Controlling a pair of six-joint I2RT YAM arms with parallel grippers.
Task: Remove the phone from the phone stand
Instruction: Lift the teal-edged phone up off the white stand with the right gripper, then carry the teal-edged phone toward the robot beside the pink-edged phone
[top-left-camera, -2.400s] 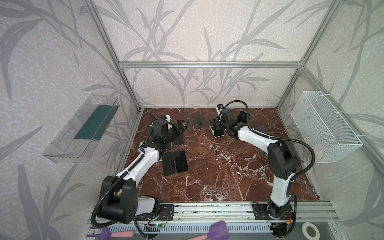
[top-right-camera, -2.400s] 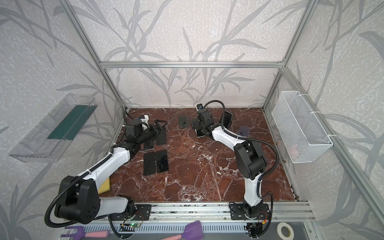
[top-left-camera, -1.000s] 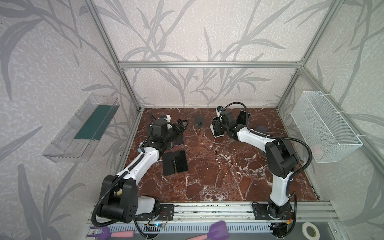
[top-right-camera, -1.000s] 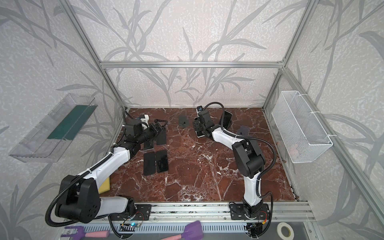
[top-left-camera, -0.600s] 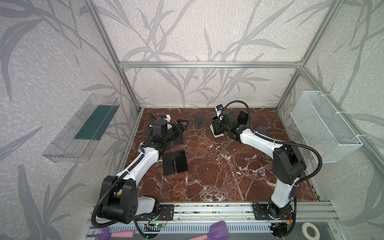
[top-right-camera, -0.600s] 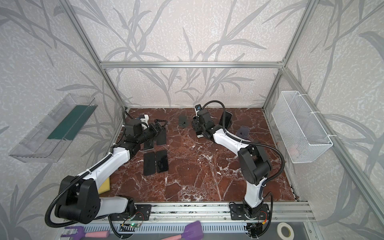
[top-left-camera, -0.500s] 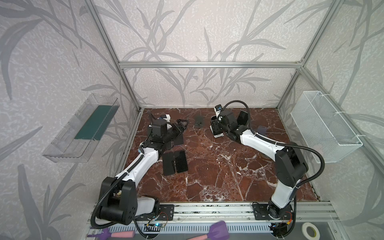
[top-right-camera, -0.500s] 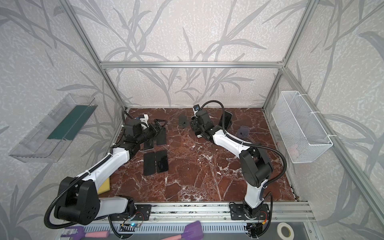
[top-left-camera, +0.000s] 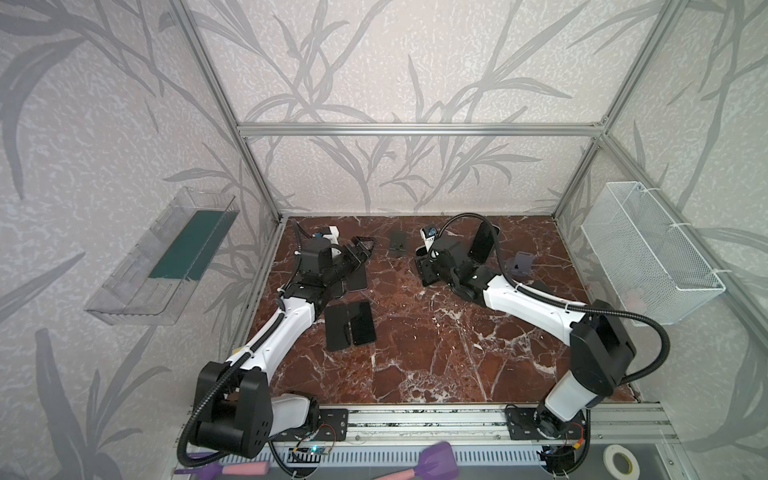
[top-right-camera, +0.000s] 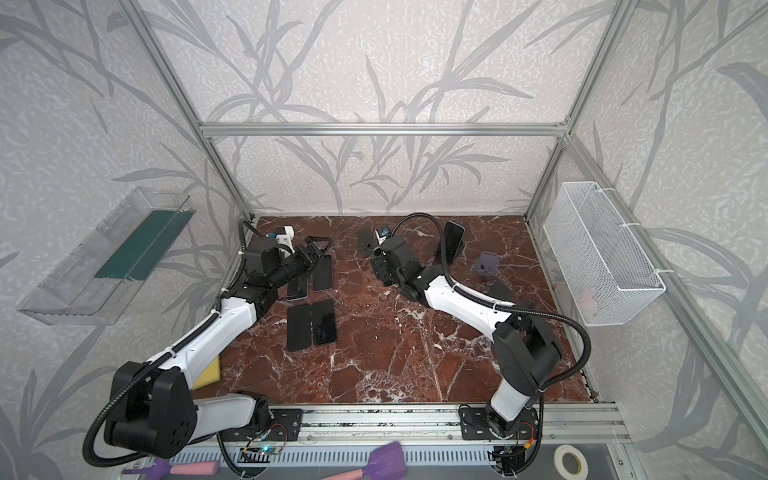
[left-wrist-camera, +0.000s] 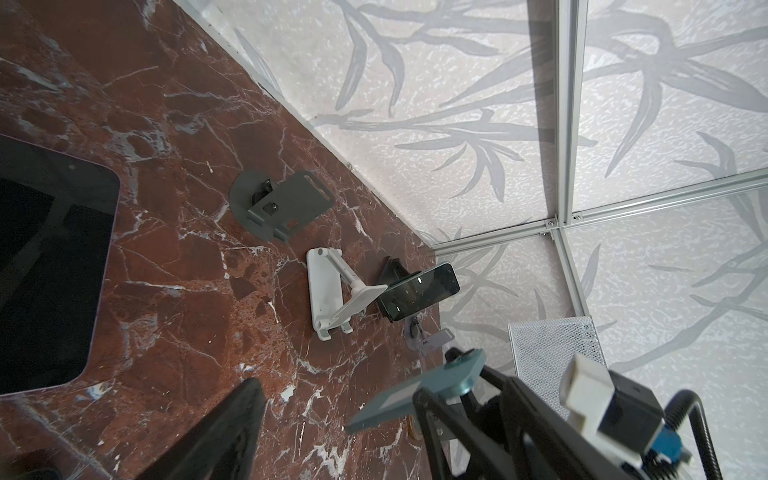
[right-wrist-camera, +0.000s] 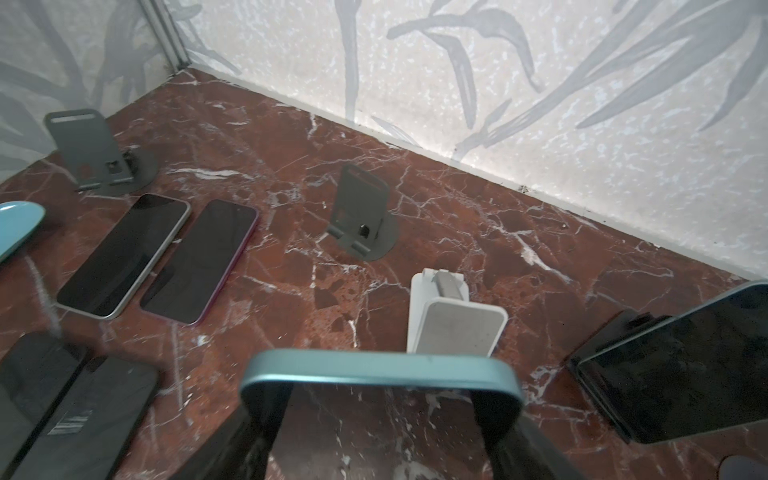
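Teal phone (right-wrist-camera: 380, 371) clamped between right fingers (right-wrist-camera: 266, 428).

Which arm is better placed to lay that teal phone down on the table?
Right. The right gripper is already shut on the teal phone, clear of the white stand. The left gripper is open and empty, over by the flat phones on the left.

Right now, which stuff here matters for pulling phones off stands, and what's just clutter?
Job: right gripper; teal phone in it; white stand; dark phone on black stand.

Lying about: four flat phones; empty grey stands; wire basket; clear tray; purple spatulas; yellow sponge.
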